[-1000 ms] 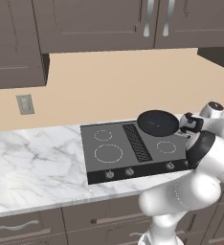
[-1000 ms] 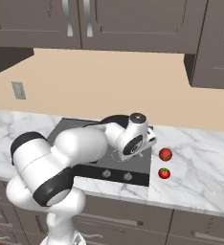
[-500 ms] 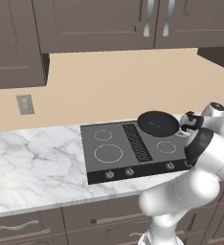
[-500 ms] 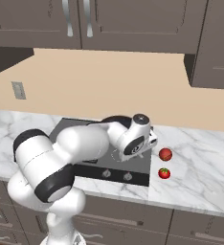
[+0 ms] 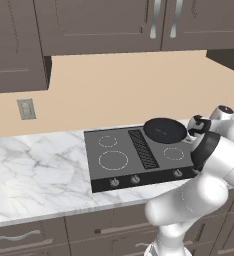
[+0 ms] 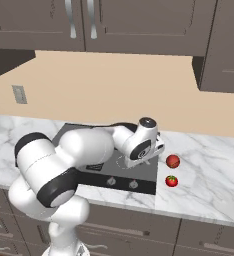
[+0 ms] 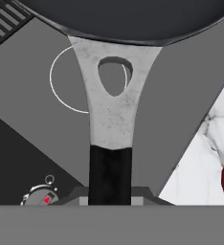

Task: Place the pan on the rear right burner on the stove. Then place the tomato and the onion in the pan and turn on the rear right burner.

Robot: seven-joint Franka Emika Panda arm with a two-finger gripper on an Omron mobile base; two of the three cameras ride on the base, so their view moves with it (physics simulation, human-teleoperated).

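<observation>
We are gripping the pan (image 5: 164,130) by its handle over the stove (image 5: 114,160), rear right, handle pointing right toward our gripper (image 5: 198,126), base camera revealing tomato (image 6: 172,181) and onion (image 6: 173,161) lying beside.

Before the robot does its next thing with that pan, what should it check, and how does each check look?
1. Hand holds the pan by its handle: the handle runs down to the hand at the bottom of the hand view, but the fingers are hidden; cannot tell.
2. Pan over the rear right burner of the stove: ok, it covers that corner.
3. Pan resting on the stove: cannot tell.
4. Tomato within reach on the counter: ok.
5. Onion beside it, behind the tomato: ok.
6. Pan empty: ok; both vegetables lie on the counter.
</observation>
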